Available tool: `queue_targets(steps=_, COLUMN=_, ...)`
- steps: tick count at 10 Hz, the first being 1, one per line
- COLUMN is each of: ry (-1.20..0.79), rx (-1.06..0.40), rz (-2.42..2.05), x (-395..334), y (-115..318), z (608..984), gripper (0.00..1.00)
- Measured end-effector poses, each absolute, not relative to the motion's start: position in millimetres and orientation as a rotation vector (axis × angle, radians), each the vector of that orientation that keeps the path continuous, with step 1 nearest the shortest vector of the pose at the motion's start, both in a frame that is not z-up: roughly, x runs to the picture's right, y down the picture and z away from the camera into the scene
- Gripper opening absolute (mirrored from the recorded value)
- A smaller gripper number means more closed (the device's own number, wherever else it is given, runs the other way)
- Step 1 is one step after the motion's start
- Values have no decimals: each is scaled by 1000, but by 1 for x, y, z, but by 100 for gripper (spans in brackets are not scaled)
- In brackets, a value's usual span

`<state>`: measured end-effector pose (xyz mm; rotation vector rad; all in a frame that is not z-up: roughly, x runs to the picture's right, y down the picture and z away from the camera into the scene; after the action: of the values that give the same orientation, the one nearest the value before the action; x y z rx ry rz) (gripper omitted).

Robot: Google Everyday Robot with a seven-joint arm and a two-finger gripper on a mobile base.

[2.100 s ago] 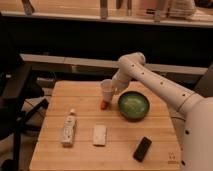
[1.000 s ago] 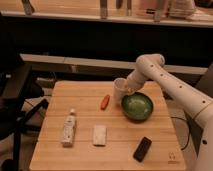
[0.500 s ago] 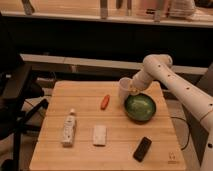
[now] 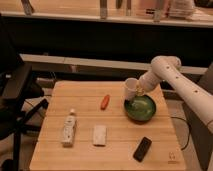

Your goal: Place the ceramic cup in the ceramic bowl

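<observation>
The claw (image 4: 137,91) grips the ceramic cup (image 4: 131,88), tilted, over the back-left rim of the ceramic bowl (image 4: 140,108). The wooden tabletop (image 4: 117,140) also carries a carrot (image 4: 105,102), bottle (image 4: 68,129), white block (image 4: 99,135) and black phone (image 4: 142,148). A dark counter runs behind. The cup has moved rightward, toward the bowl.

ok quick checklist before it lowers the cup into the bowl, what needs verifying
1. Gripper shut on the ceramic cup: ok.
2. Cup clear of the table: ok, it hangs in the air.
3. Cup over the ceramic bowl: not ok, it sits at the bowl's upper left rim, not over the centre.
4. Cup upright: not ok, it looks tilted.
5. Bowl empty inside: ok, nothing shows in it.
6. Carrot out of the path: ok, it lies apart, left of the bowl.
</observation>
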<state>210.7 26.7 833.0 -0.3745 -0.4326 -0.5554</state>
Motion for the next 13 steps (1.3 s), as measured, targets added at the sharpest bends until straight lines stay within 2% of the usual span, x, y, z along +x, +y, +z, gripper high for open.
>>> queue_targets(steps=13, ry=-405, rx=-367, rz=-512, x=247, y=39, z=845, gripper=4)
